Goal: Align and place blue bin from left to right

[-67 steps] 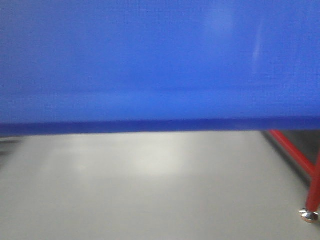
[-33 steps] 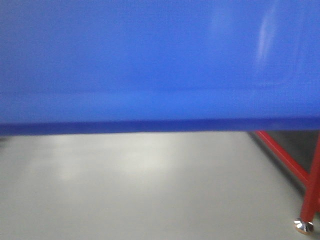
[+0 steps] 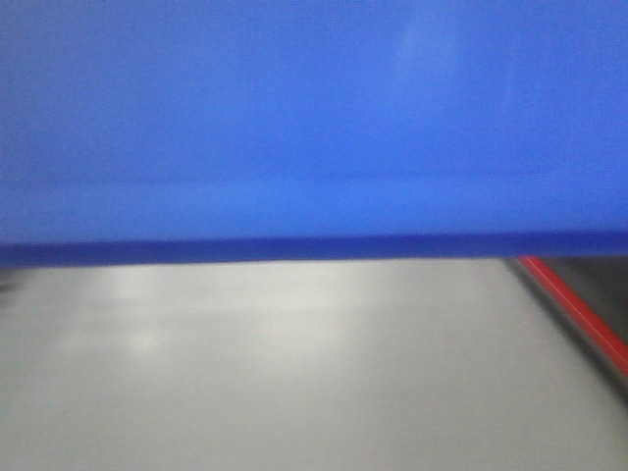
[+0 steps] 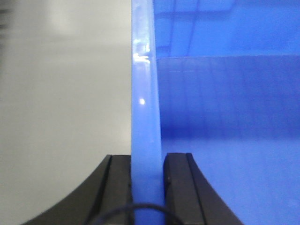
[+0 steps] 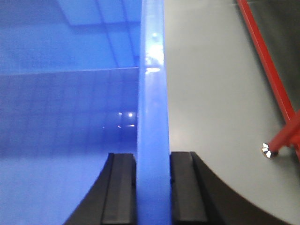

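Note:
The blue bin fills the upper half of the front view, its flat wall very close to the camera and its lower edge above grey floor. In the left wrist view my left gripper is shut on the bin's left rim, one black finger outside and the other inside the bin. My right gripper clamps the opposite rim the same way, with the bin's blue interior to the left of it.
Grey floor lies below the bin. A red metal frame bar runs diagonally at the lower right. In the right wrist view the red frame leg ends in a shiny foot.
The front view has shifted. The red frame slid right and down in the picture, and its upright leg and shiny foot have left the view. Both grips look unchanged.

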`<move>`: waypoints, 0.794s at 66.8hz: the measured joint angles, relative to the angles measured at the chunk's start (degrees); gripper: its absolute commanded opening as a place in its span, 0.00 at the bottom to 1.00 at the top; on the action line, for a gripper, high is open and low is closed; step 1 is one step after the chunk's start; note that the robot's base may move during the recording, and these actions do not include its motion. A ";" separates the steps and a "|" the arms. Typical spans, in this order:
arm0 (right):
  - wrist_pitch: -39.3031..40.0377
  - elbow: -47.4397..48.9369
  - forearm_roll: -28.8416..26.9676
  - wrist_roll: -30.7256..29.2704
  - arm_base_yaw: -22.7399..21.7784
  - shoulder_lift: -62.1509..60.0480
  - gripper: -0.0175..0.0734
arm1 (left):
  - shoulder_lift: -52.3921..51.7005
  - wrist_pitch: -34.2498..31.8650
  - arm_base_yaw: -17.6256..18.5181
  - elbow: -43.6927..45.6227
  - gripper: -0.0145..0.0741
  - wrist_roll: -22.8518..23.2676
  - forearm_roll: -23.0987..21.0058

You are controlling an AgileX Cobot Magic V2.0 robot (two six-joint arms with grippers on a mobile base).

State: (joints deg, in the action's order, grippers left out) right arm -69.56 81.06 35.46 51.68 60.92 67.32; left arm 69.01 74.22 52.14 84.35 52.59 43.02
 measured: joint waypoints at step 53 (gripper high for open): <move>0.00 0.00 0.00 0.00 0.00 0.00 0.12 | 0.00 0.00 0.00 0.00 0.04 0.00 0.00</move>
State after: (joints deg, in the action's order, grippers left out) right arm -69.56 81.06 35.46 51.68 60.92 67.32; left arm 69.01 74.22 52.14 84.35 52.59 43.02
